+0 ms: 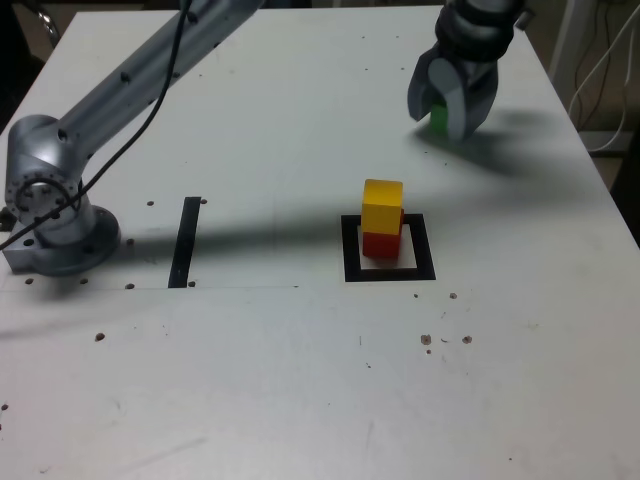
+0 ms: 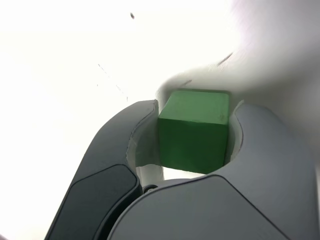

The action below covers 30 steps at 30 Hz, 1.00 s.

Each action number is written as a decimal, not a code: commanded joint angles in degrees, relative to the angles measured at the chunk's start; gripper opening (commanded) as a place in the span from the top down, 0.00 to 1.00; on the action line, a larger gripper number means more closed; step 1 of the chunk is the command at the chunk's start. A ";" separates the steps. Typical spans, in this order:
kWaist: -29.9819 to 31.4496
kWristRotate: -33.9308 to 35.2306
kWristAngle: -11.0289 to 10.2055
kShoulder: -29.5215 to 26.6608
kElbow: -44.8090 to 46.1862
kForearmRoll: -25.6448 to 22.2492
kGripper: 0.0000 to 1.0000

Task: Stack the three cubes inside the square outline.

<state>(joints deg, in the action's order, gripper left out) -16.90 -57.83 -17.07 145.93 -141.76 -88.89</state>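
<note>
Exterior view, nearest to farthest. Item: table [image 1: 300, 400], white, bare in the foreground apart from a few dark specks. Item: arm base [image 1: 45, 215], at the exterior view's left, with a straight black strip [image 1: 185, 242] just beside it; this strip is not the target. Item: square outline [image 1: 389, 249], thick black tape, white centre. Item: red cube [image 1: 380, 242], seated inside the outline, set toward its rear edge. Item: yellow cube [image 1: 382, 207], resting on the red one, roughly aligned with it. Item: gripper [image 1: 452, 105], farthest back at the exterior view's right, well apart from the stack, low at the table surface. Item: green cube [image 1: 438, 118], only a sliver showing between the jaws.

Wrist view. Green cube [image 2: 194, 131] sits between the two jaws, both flanks touching it or very nearly; whether it is gripped firmly or only enclosed cannot be told.

Condition: two of three cubes stacked; third at pickup.

Hazards, as judged: a loose or off-centre grip could let the green cube tilt or slip during the lift. A low approach could clip the yellow cube and topple the stack. Releasing off-centre on the narrow top could drop it outside the outline.
</note>
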 commanded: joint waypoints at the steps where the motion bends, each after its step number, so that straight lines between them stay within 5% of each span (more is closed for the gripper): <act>1: -0.12 0.24 -0.08 -0.22 -1.38 -0.34 0.91; 13: 1.14 5.26 0.59 -11.36 5.08 -3.31 0.92; 22: 8.03 24.91 1.88 -21.73 21.78 -3.83 0.92; 30: 15.27 42.30 5.26 -26.19 30.09 -4.18 0.92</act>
<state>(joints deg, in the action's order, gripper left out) -2.84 -20.95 -12.67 121.06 -112.96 -92.24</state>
